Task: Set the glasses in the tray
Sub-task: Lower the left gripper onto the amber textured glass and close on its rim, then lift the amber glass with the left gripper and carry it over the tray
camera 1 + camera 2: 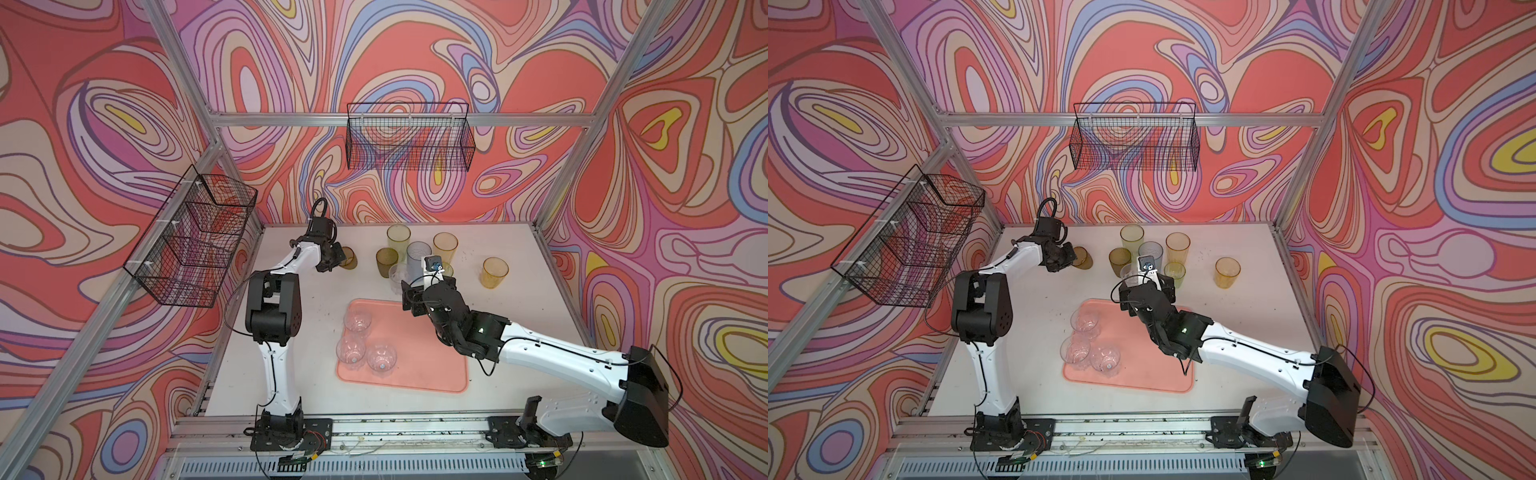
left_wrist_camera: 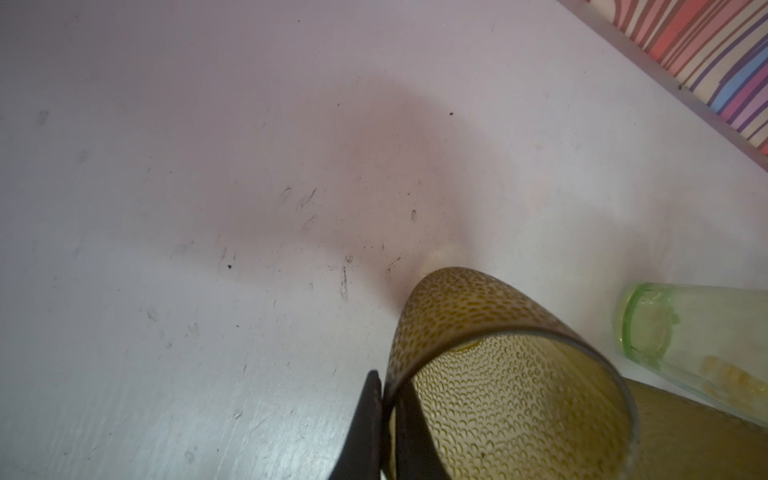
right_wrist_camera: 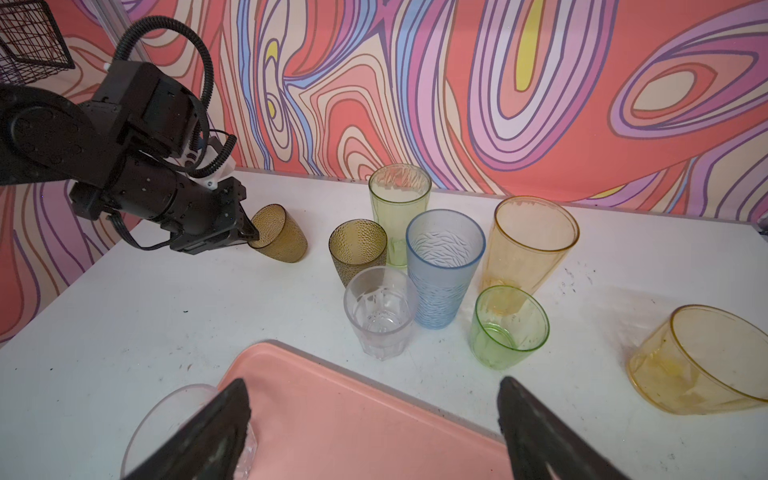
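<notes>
My left gripper is shut on the rim of a short brown dimpled glass at the table's back left, one finger inside and one outside; the glass leans. My right gripper hangs open and empty over the far edge of the salmon-pink tray. Three clear glasses stand on the tray's left side. Beyond the tray stand a clear glass, a blue-grey one, a green one and a second brown one.
Tall yellow and orange glasses stand near the back wall, and an amber glass stands apart on the right. Black wire baskets hang on the left frame and on the back rail.
</notes>
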